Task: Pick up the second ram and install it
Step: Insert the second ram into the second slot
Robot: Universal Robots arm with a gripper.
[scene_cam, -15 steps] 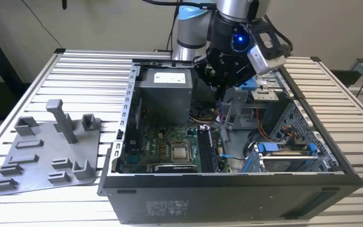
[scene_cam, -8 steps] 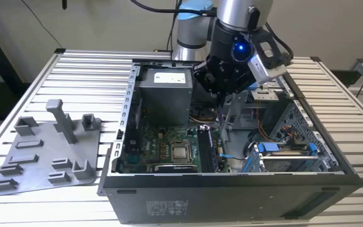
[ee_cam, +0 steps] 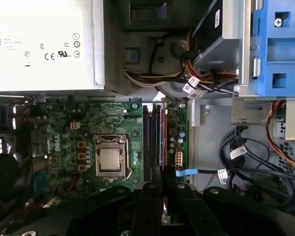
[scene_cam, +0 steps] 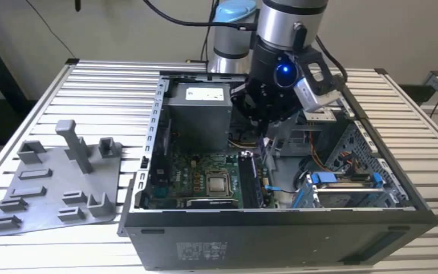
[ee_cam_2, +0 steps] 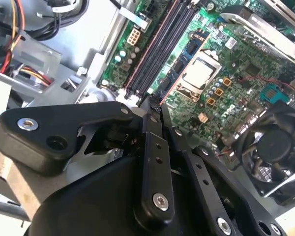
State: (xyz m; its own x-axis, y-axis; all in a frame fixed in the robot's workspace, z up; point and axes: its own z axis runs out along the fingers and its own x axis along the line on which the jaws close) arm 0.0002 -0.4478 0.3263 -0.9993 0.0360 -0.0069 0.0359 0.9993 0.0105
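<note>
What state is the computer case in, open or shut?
Open: the computer case is uncovered on top, leaving the motherboard exposed in the exterior view.

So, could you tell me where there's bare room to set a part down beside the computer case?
The slatted table is bare between the grey tray and the computer case, and behind the tray. Inside the case it is crowded: gripper, power supply, motherboard, cables.

The arm (scene_cam: 291, 28) reaches straight down, its claw (scene_cam: 263, 134) with fingers closed together.
</note>
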